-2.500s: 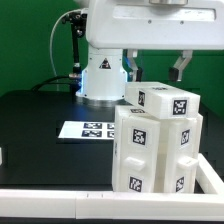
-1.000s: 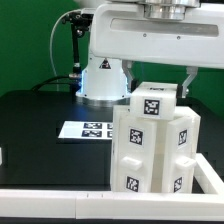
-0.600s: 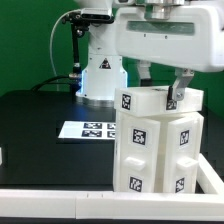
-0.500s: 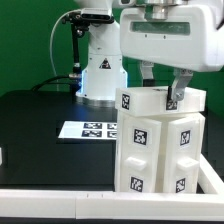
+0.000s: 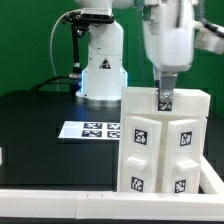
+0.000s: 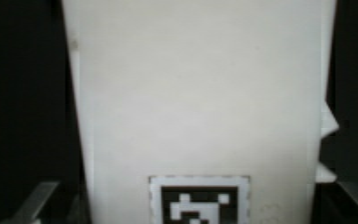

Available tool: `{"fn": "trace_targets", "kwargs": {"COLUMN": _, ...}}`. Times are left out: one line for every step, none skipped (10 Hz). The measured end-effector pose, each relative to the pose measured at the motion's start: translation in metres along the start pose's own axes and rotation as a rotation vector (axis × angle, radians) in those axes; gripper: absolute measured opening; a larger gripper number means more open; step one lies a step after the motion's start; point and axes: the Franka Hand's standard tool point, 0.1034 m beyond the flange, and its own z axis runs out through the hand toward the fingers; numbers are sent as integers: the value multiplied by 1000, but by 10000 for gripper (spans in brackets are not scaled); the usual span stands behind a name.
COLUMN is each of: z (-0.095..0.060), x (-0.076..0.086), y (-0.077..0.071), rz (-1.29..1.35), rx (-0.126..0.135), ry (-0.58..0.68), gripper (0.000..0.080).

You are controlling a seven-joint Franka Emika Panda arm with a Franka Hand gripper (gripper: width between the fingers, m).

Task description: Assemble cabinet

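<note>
The cabinet (image 5: 150, 150) is a white boxy stack with small black-and-white tags on its faces. It stands on the black table at the exterior view's right, close to the front. My gripper (image 5: 165, 101) comes straight down onto its top edge. One grey finger (image 5: 165, 98) lies against the near face and the other is hidden behind. In the wrist view the cabinet's white top (image 6: 194, 90) fills the span between the two fingers (image 6: 44, 203), with a tag (image 6: 197, 203) near them. The gripper (image 6: 190, 205) is shut on the cabinet's top.
The marker board (image 5: 90, 130) lies flat on the black table (image 5: 40, 140) to the exterior view's left of the cabinet. Behind it stands the arm's white base (image 5: 100, 75) with a black cable. A white rail (image 5: 50, 205) runs along the front edge.
The hand has turned and opened wider over the cabinet. The cabinet's top has turned with it, so its near corner and tags now face differently.
</note>
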Motion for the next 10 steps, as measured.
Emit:
{"fn": "trace_targets", "kwargs": {"z": 0, "x": -2, "y": -2, "rz": 171, "rx": 26, "ry": -17, "gripper": 553}}
{"fn": "trace_targets", "kwargs": {"z": 0, "x": -7, "y": -4, "rz": 330, "rx": 54, "ry": -40, "gripper": 553}}
{"fn": "trace_targets", "kwargs": {"z": -1, "x": -10, "y": -6, "rz": 293, "rx": 72, "ry": -46, "gripper": 553}}
{"fn": "trace_targets", "kwargs": {"z": -1, "x": -9, "y": -6, "rz": 262, "rx": 71, "ry": -45, "gripper": 553}}
{"fn": "trace_targets", "kwargs": {"z": 0, "x": -9, "y": -4, "rz": 220, "rx": 62, "ry": -40, "gripper": 626}}
{"fn": "trace_targets", "kwargs": {"z": -2, "x": -12, "y": -2, "rz": 125, "rx": 29, "ry": -42, "gripper": 626}}
{"fn": "trace_targets", "kwargs": {"z": -9, "x": -14, "y": -6, "rz": -10, "rx": 34, "ry": -47, "gripper": 765}}
{"fn": "trace_targets", "kwargs": {"z": -14, "x": -17, "y": -9, "rz": -152, "rx": 39, "ry": -52, "gripper": 789}}
{"fn": "trace_targets", "kwargs": {"z": -18, "x": -21, "y": -9, "rz": -295, "rx": 30, "ry": -53, "gripper": 789}}
{"fn": "trace_targets", "kwargs": {"z": -20, "x": -26, "y": -8, "rz": -420, "rx": 13, "ry": -49, "gripper": 798}}
